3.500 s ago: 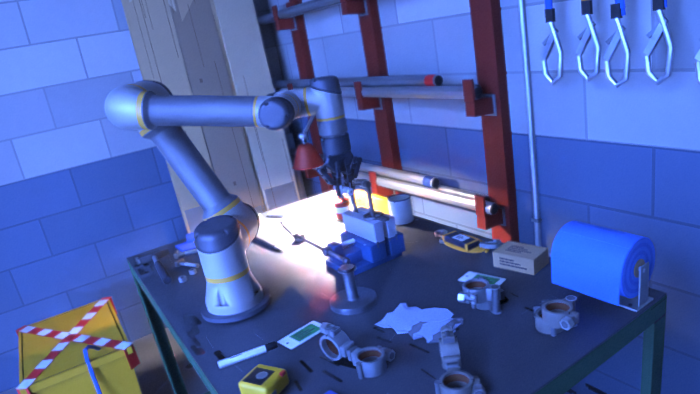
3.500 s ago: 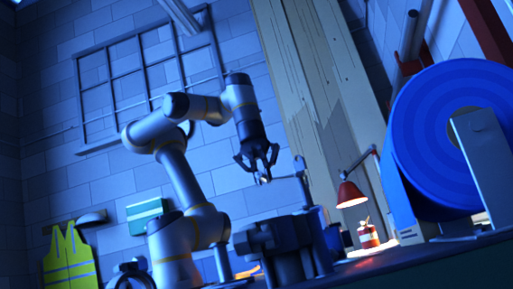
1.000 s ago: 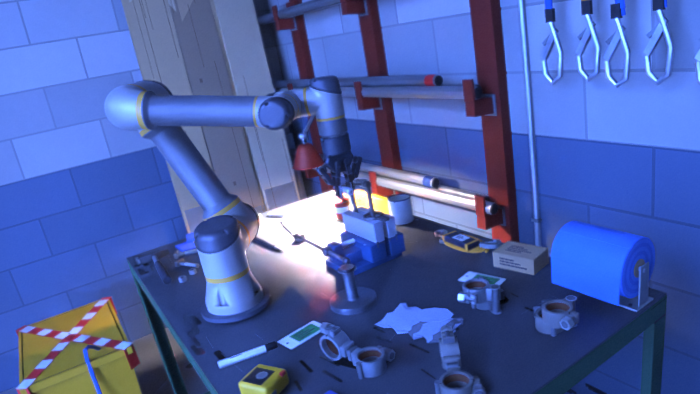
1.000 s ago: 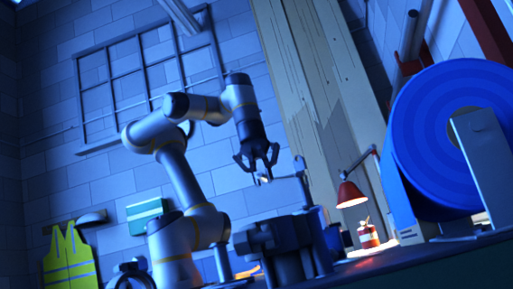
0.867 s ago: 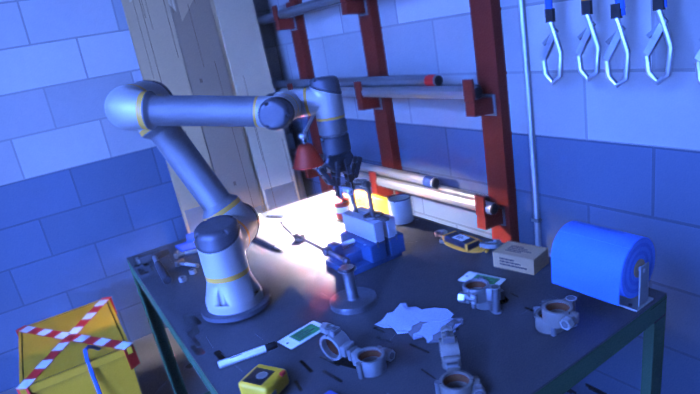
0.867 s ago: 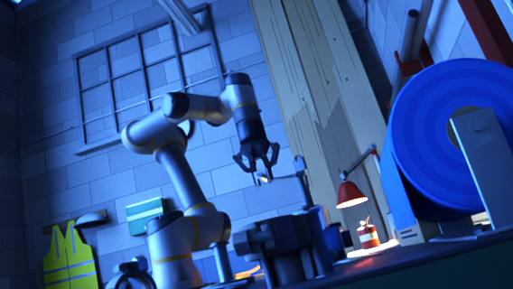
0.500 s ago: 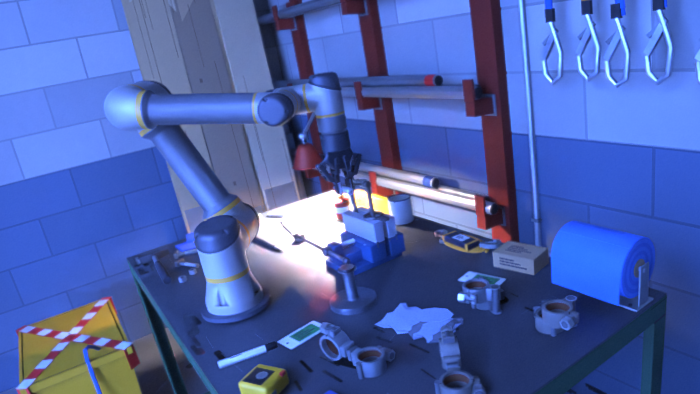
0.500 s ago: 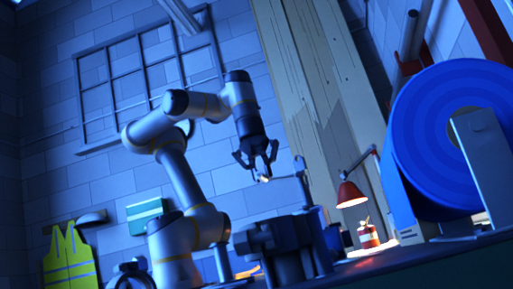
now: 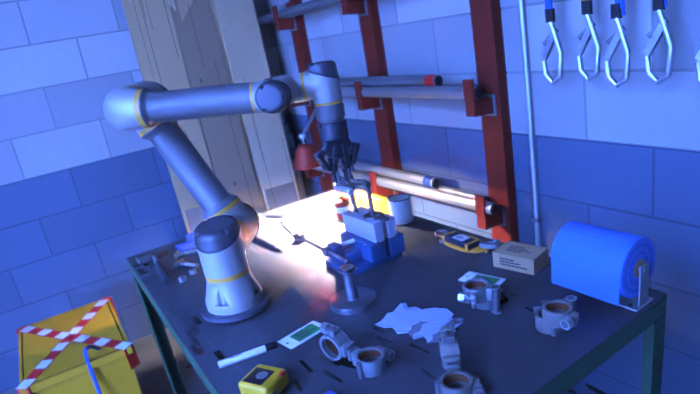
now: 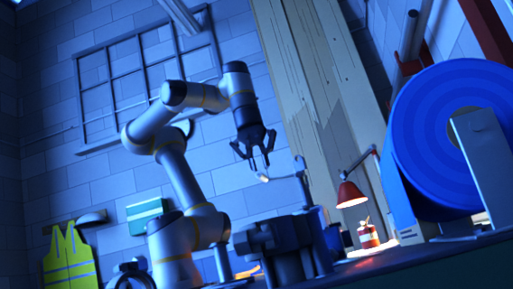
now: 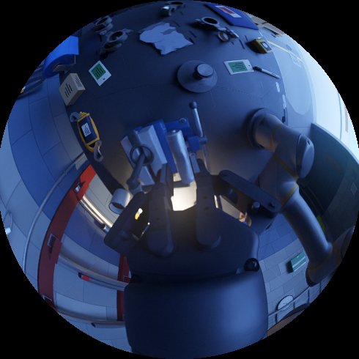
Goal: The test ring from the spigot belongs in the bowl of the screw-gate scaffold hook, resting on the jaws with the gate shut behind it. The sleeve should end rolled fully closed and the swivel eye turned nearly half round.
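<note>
The blue bench vice point(image 9: 367, 239) stands mid-table and clamps the scaffold hook point(image 9: 361, 197) upright. The hook's top bar and swivel eye point(image 11: 142, 155) rise above the vice jaws. The hook's screw sleeve point(image 11: 180, 155) shows as a pale cylinder in the wrist camera. My gripper point(image 9: 344, 176) point(image 10: 259, 169) point(image 11: 182, 176) hangs just above the hook's top, at the end of the bar. It is partly closed and holds nothing. The round spigot stand point(image 9: 352, 295) point(image 11: 197, 75) sits in front of the vice. I cannot make out the test ring on it.
A white cup point(image 9: 401, 208) stands behind the vice. A red lamp point(image 9: 305, 157) hangs close behind my gripper. The red pipe rack point(image 9: 492, 120) lines the wall. Scaffold couplers point(image 9: 480, 294), crumpled paper point(image 9: 420, 320), a box point(image 9: 520, 256) and a blue roll point(image 9: 602, 262) spread over the front and right.
</note>
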